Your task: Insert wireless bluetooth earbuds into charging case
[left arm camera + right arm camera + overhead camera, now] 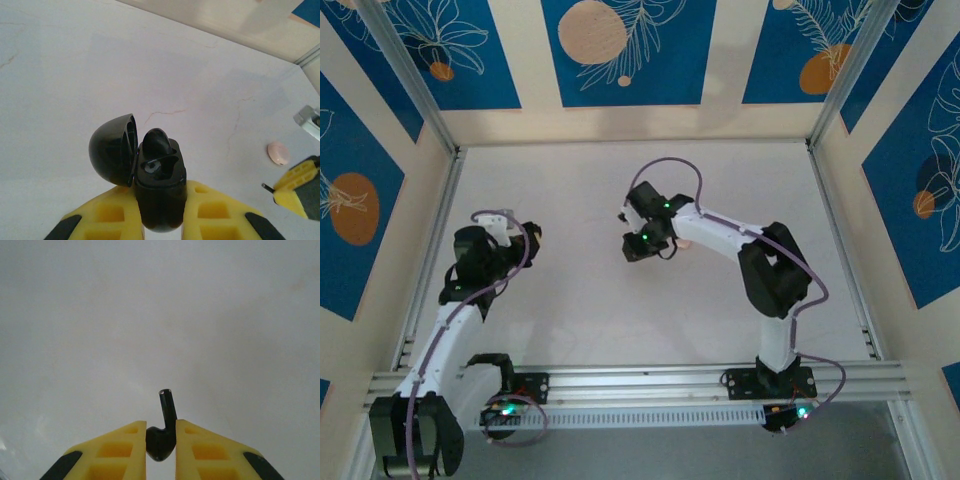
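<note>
left end effector [160, 215] clamped on open charging case [162, 187] | one earbud [157, 142] sitting in its slot | right end effector [161, 434] pinching second earbud [167, 407] | left: carry over, insert

Case [160, 205]: clamped between the left gripper's [160, 192] fingers, above the table [75, 75].
Lid [112, 150]: swung open on the case's left side.
First earbud [157, 142]: seated in the case, at its far end.
Second earbud [162, 440]: pinched between the right gripper's [161, 427] fingers, stem sticking out past the tips.
Small oval thing [278, 152]: on the table, right of the case, just behind the right gripper.
</note>
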`<state>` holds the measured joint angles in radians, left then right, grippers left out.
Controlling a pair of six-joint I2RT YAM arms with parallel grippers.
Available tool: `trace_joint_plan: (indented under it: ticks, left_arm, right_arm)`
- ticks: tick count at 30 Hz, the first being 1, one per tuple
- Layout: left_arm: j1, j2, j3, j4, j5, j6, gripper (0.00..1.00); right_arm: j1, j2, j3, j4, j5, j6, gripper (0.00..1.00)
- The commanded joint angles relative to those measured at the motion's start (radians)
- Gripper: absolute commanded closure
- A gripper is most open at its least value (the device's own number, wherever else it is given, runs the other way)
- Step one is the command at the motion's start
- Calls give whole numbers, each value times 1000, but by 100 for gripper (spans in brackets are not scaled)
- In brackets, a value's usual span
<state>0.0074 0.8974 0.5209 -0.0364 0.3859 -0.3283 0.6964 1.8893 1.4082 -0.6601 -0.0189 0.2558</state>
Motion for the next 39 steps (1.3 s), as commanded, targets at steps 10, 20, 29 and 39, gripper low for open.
trace_joint_plan:
  ticks: [10,20,29,39]
  left_arm:
    - [-59,51,28,55,31,-14,87]
    - [-76,55,49,33,17,-8,87]
    - [-84,70,50,42,15,-6,87]
    - [-86,70,46,46,18,-5,87]
  right_arm:
    - [21,10,-83,-155,-61,-427,83]
    - [44,51,-104,-166,-10,-544,82]
    - [41,32,-55,-215,-17,-533,69]
    - [-9,15,155,-381,2,-58,61]
